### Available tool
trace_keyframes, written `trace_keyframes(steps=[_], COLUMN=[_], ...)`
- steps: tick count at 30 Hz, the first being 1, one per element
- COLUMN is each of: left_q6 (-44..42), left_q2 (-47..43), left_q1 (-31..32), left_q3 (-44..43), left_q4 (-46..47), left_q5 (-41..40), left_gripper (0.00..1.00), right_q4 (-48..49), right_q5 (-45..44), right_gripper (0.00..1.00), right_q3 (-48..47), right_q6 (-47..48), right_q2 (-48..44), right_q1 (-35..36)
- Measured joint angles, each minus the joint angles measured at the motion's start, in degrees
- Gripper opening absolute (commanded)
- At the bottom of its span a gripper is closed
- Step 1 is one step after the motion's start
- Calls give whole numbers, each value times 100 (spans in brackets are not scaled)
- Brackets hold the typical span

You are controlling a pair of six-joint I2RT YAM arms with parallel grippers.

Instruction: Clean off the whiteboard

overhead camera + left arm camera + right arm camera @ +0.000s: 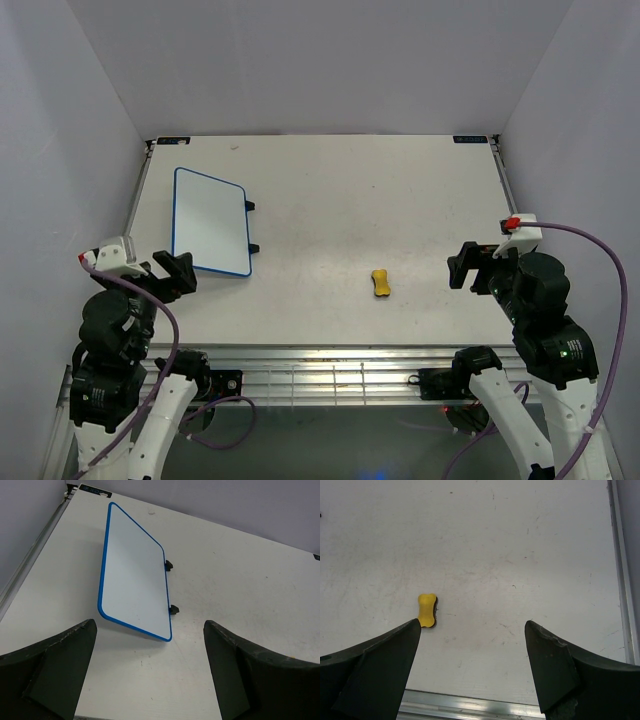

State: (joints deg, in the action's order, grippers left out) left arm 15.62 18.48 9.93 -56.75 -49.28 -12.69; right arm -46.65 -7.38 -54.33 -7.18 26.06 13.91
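The whiteboard (210, 220), white with a thin blue frame and two small black feet on its right edge, stands tilted at the table's left. Its face looks blank, with no writing visible; it also shows in the left wrist view (134, 572). The small yellow eraser (381, 283) lies on the table right of centre, and at the left in the right wrist view (427, 610). My left gripper (174, 273) is open and empty, just near of the board's front corner. My right gripper (467, 267) is open and empty, to the right of the eraser.
The white table (350, 190) is walled by white panels at the back and both sides. A metal rail (330, 375) runs along the near edge, also seen in the right wrist view (470, 707). A raised strip borders the table's right edge (620, 580).
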Motion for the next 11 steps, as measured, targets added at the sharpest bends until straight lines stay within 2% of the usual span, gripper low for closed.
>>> trace_keyframes(steps=[11], left_q6=[61], left_q2=[-70], left_q1=[4], left_q3=[68], left_q4=[46], left_q5=[-247], left_gripper=[98], right_q4=[0], right_q5=[0], right_gripper=[90], right_q3=[0], right_q6=[13], right_q2=[39], right_q1=[0])
